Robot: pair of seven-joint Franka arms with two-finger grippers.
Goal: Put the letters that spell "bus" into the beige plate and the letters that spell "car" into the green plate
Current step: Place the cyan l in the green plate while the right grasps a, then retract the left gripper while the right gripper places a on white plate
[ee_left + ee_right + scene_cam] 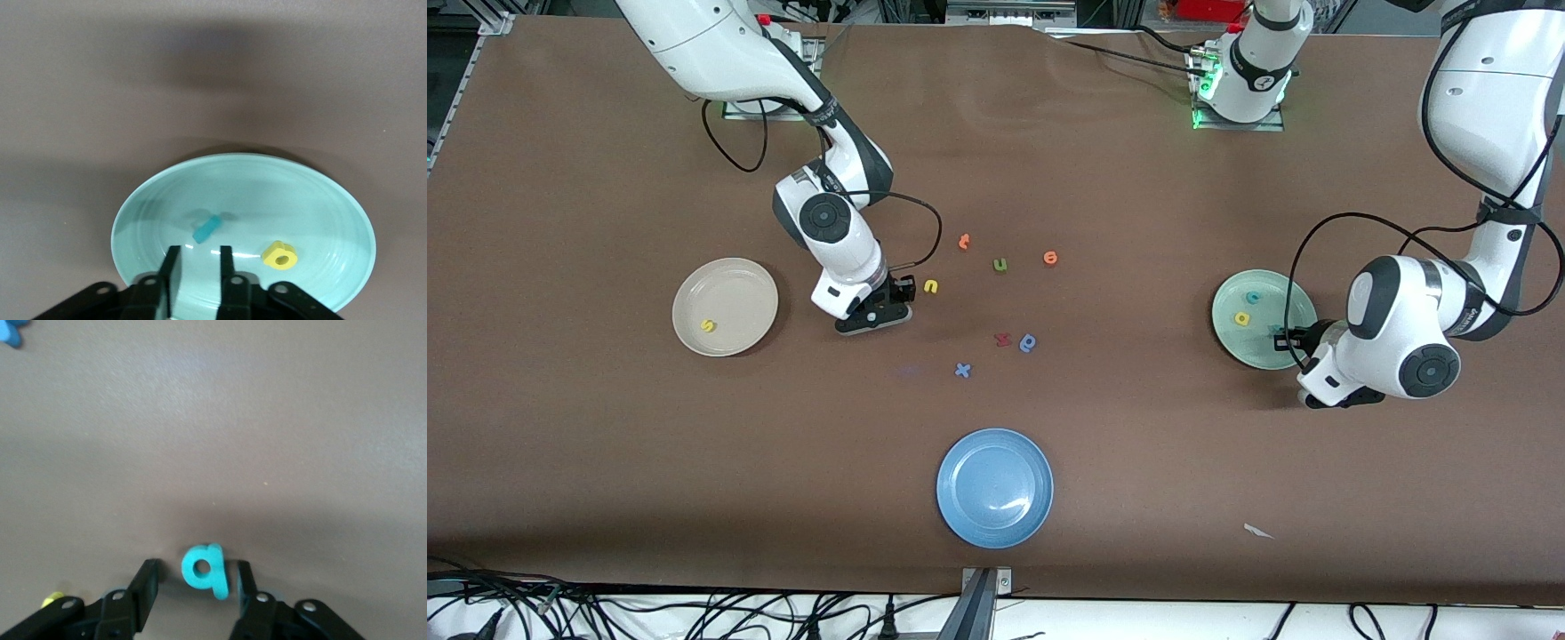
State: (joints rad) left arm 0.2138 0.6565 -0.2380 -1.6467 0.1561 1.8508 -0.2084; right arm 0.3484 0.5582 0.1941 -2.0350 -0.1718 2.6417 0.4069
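Over green plate, left gripper: fingers slightly parted, empty. Three letters inside: c, a, r. Mid-frame, right gripper down at desk, fingers apart astride b, stem running along them, unclamped. Just farther, u. One s in beige plate.

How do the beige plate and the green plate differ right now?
The beige plate holds one letter, a yellow s; the green plate holds three: yellow and two teal. The beige plate lies toward the right arm's end, the green toward the left arm's. Both are round, rimmed, alike in size.
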